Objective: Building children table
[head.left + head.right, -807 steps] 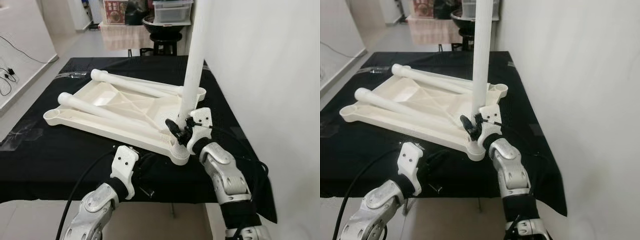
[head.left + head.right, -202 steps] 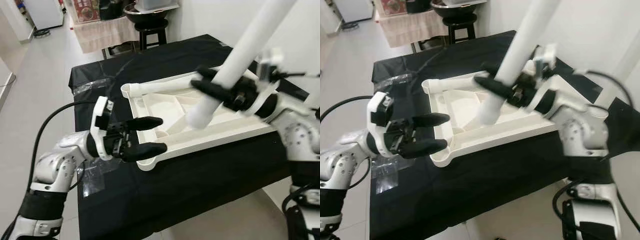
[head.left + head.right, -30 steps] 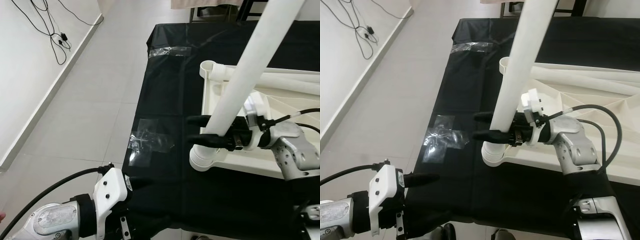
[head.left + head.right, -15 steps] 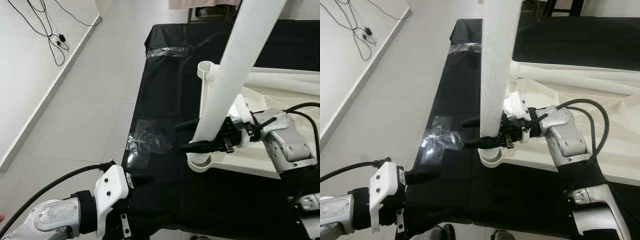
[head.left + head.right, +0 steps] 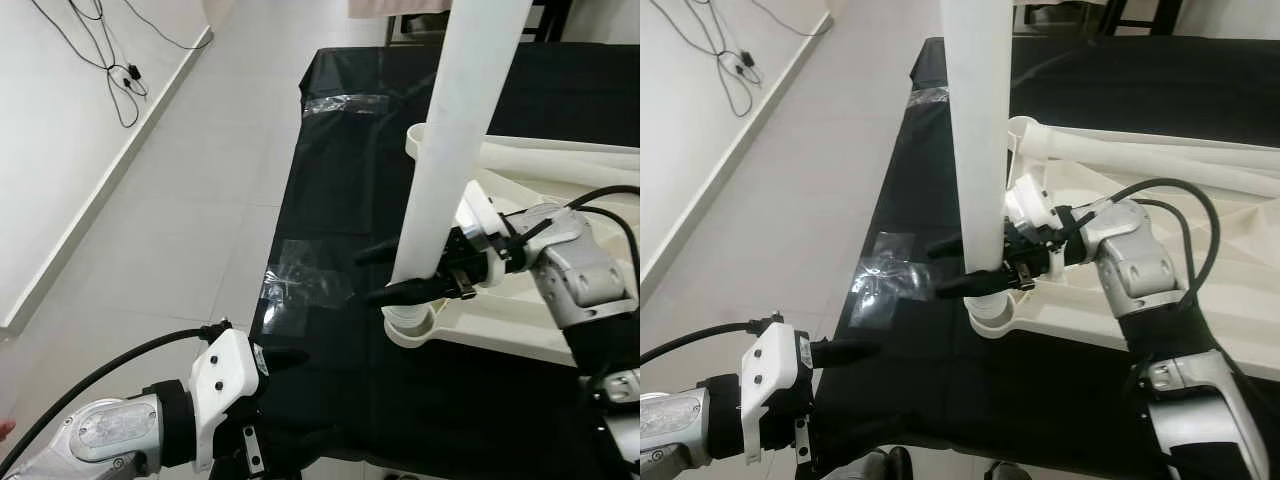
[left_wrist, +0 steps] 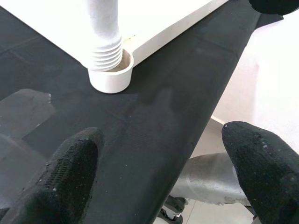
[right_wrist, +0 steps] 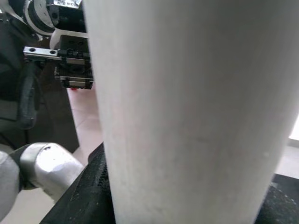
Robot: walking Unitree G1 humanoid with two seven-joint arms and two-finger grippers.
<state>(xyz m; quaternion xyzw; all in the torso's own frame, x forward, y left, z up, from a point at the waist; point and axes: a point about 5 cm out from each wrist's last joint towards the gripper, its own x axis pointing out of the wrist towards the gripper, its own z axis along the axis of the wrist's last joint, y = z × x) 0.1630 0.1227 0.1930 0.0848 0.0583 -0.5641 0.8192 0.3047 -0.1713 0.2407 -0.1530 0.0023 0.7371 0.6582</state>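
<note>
Right gripper [image 5: 392, 272], fingers clenched around white leg [image 5: 455, 140], upright, threaded end in corner socket [image 6: 111, 77] of overturned tabletop [image 5: 560, 300] on black surface [image 5: 330, 200]. Left gripper [image 6: 159, 172] fingers spread, near surface edge.

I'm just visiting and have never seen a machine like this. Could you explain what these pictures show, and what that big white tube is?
It is a humanoid robot with two silver arms, each ending in two long black fingers. The two wide pictures come from cameras in its head, looking down; the close-ups come from cameras on its wrists. On the black-covered table lies a cream children's tabletop, upside down. The right gripper is closed around a white table leg, standing it upright with its threaded end at the corner socket. The left gripper hangs open by the table edge, holding nothing. Some clear tape sticks to the cloth.
</note>
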